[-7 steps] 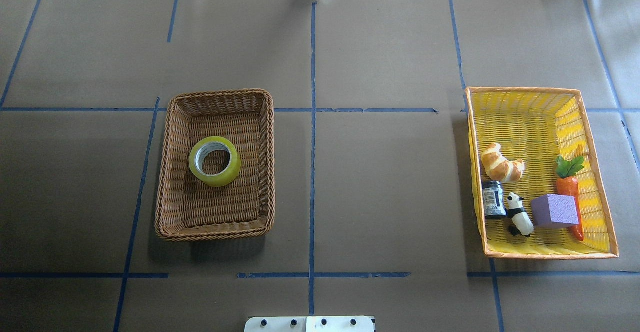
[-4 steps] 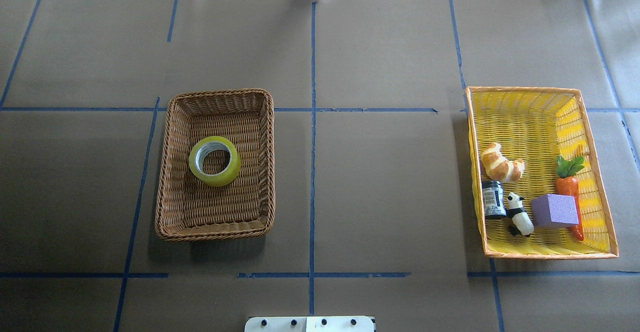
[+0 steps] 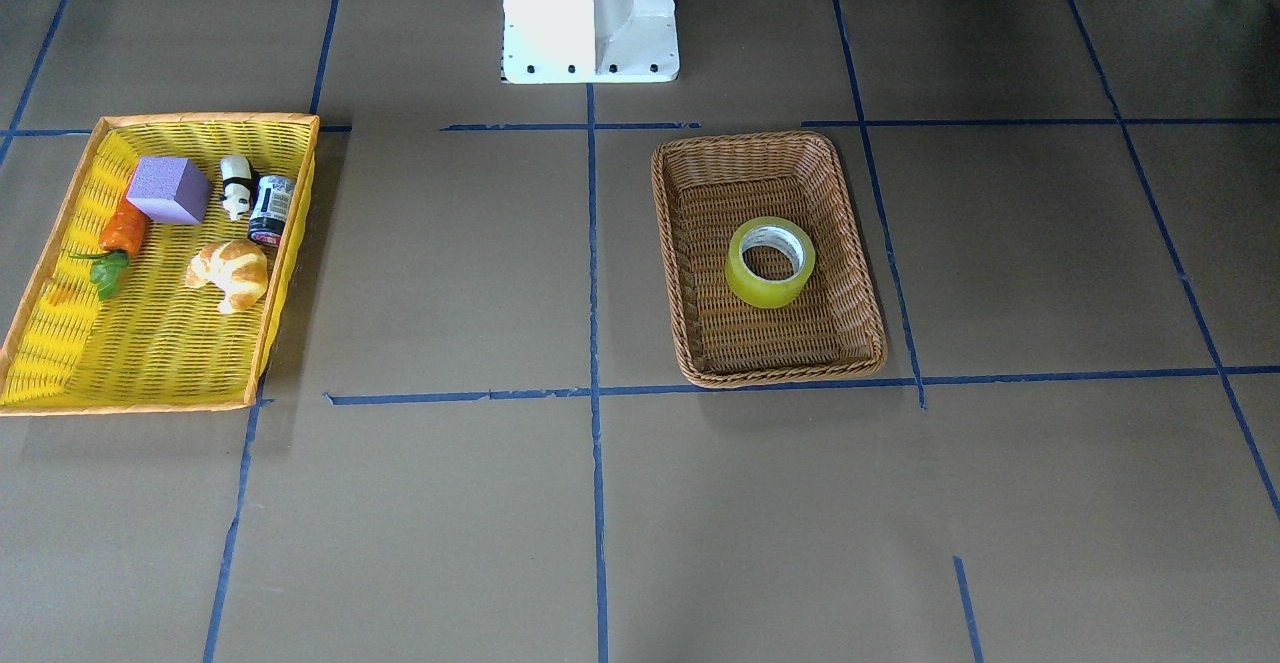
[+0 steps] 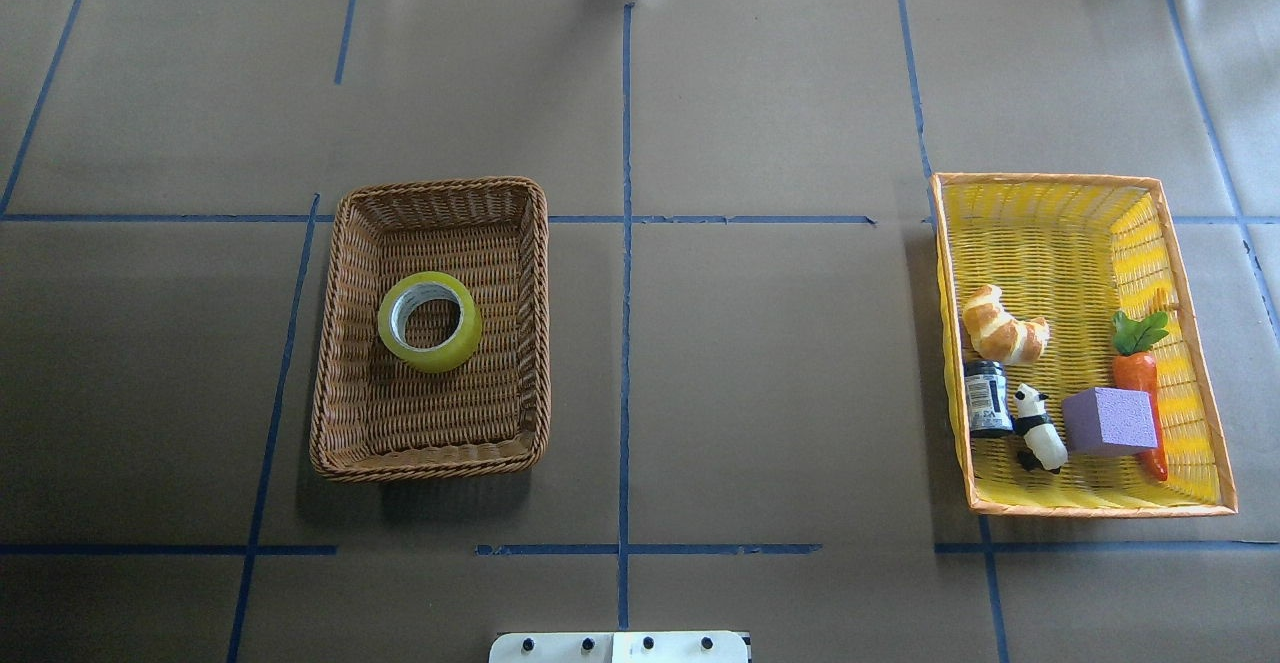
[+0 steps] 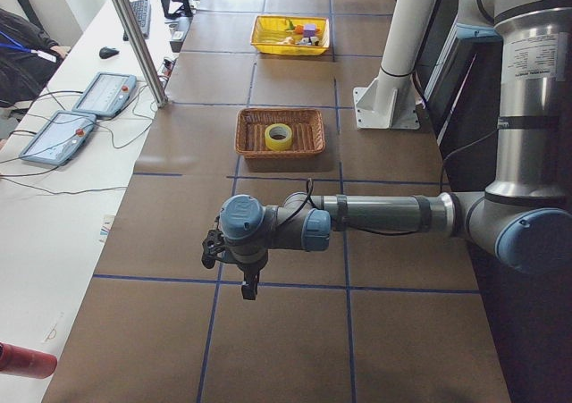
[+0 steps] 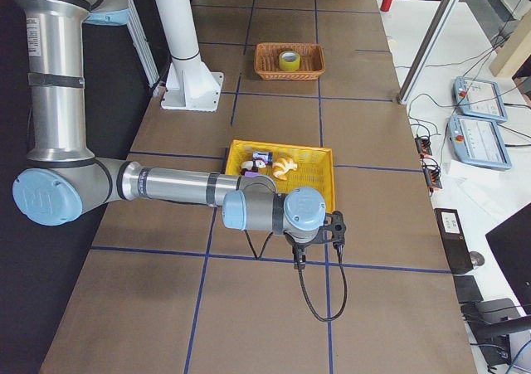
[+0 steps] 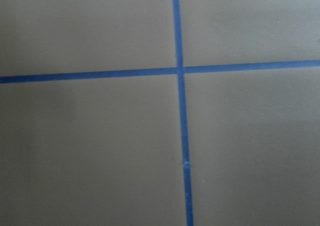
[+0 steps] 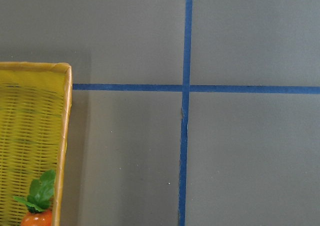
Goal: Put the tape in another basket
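Tape in the wicker basket, both arms out toward the ends of the tabletop.

The left pincer hangs toward the left end of the tabletop, above a crossing of blue lines and well apart from every object; only a side view shows it, so I cannot tell whether it is open or closed. On the left half, about midway between the near and far edges, sits the basket, with the tape lying flat, hole up, in the middle of its floor, clear of the walls. Toward the right end the yellow basket holds a croissant, dark jar, panda figure, purple block and carrot, bunched in its near-edge half. Just beyond its outer side hangs the right pincer, over bare tabletop; whether its jaws are open or closed I likewise cannot tell.
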`<state>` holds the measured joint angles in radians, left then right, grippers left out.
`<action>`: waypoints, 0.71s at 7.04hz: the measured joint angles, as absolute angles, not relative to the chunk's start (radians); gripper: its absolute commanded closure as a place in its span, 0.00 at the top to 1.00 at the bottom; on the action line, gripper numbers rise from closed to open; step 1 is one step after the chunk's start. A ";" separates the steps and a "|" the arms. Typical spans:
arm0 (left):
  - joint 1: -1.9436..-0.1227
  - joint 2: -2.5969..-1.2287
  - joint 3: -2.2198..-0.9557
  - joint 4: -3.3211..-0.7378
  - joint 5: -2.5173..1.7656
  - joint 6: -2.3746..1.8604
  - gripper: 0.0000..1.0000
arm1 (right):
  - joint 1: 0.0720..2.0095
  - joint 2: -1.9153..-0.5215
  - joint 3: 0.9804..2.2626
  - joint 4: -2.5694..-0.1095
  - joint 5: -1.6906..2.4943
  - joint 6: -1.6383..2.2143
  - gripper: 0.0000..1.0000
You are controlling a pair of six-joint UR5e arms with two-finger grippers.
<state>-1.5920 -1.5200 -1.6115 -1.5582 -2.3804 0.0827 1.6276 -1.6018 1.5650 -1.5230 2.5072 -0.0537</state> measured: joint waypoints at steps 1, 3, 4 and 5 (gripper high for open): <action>-1.609 -1.531 -1.614 -1.514 -2.380 0.110 1.00 | 1.628 -1.602 1.565 -1.523 2.507 -0.054 1.00; -1.617 -1.535 -1.616 -1.497 -2.382 0.124 1.00 | 1.628 -1.602 1.565 -1.523 2.507 -0.054 1.00; -1.618 -1.532 -1.615 -1.497 -2.383 0.125 1.00 | 1.628 -1.603 1.565 -1.523 2.507 -0.054 1.00; -1.618 -1.530 -1.613 -1.497 -2.384 0.126 1.00 | 1.628 -1.603 1.565 -1.523 2.507 -0.054 1.00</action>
<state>-1.6183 -1.5304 -1.6128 -1.4970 -2.3840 0.1256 1.6276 -1.6029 1.5647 -1.5229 2.5065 -0.0540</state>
